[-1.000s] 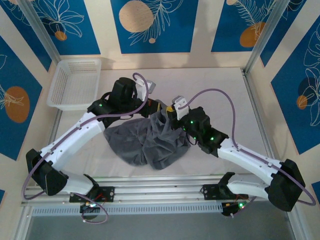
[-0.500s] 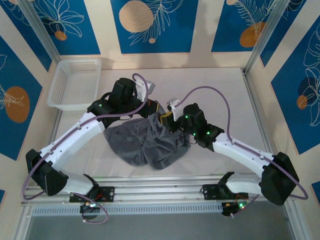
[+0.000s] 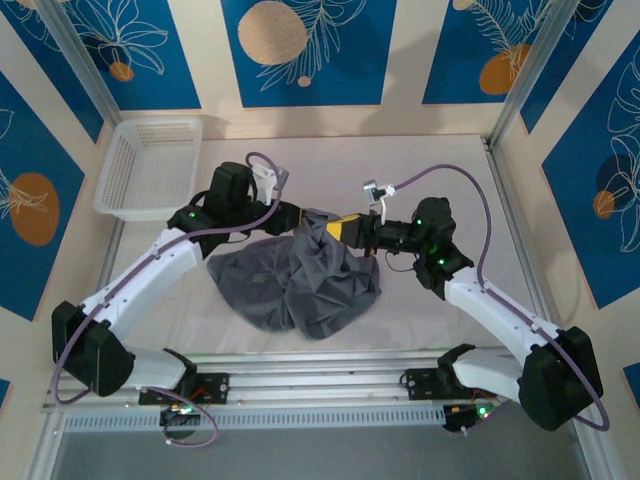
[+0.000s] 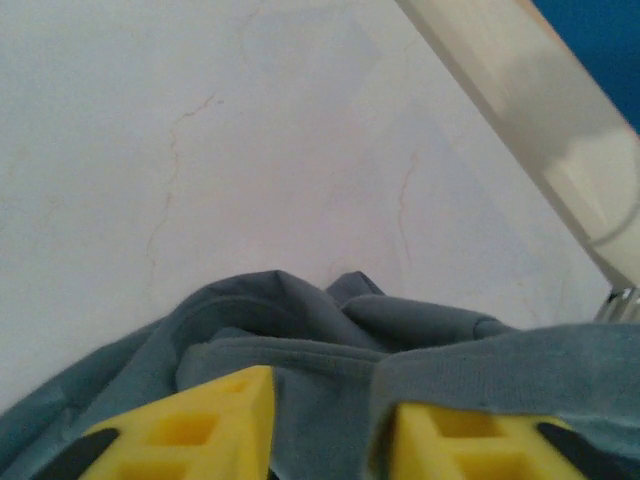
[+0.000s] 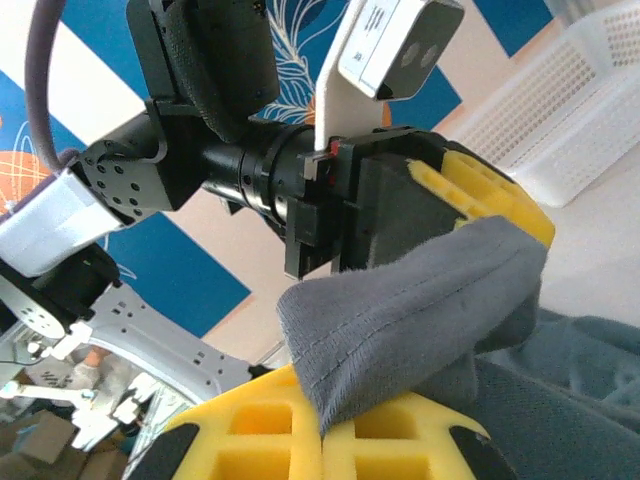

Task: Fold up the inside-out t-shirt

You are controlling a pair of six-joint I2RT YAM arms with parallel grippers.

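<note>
Plain slate-grey t-shirt is just a crumpled heap in the middle of the counter, far edge lifted.

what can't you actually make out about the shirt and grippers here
t-shirt sleeves and collar: top view, lost in its own crumpled folds.
left gripper: left wrist view, fingers cut off by the bottom edge, cloth draped over one.
right gripper: right wrist view, inner faces hidden by the pinched cloth.
basket: right wrist view, cut off by the right edge.

White links, black joints, purple cables, yellow claw fingers.
</note>
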